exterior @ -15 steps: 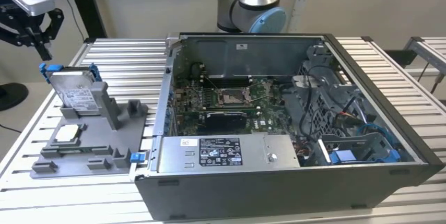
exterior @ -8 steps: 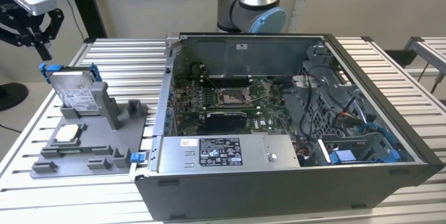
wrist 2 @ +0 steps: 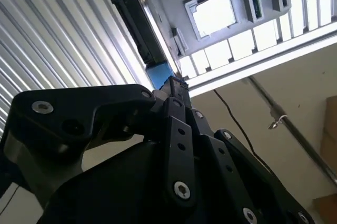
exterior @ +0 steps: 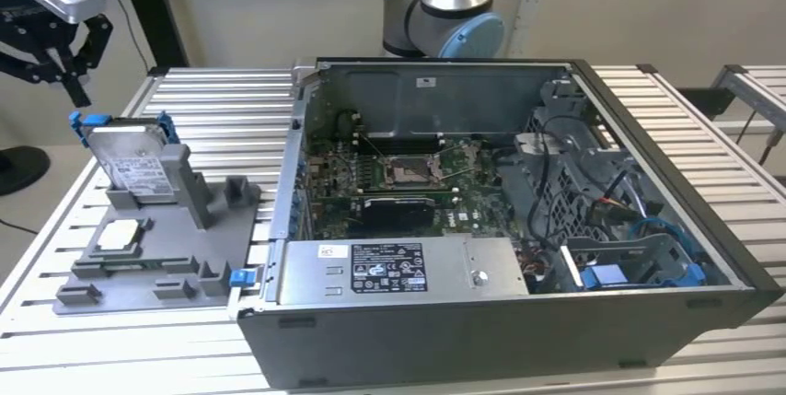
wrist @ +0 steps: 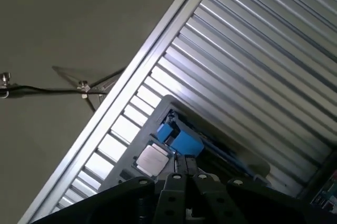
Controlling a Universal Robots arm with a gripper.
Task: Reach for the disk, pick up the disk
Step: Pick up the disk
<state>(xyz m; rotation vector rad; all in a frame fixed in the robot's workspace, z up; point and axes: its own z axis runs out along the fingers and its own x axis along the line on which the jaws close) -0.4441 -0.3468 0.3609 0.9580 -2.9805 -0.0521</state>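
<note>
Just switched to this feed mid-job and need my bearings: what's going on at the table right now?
The arm's claw hangs above the disk, a little to the exterior view's left of it, and is not touching it. The disk stands upright in a slot of the grey fixture on the slatted table, beside the open computer case. The disk has not been picked up yet.

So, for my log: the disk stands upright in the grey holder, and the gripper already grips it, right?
No. In the exterior view the gripper hangs just above the disk, not gripping it. The disk does stand upright in the grey holder.
</note>
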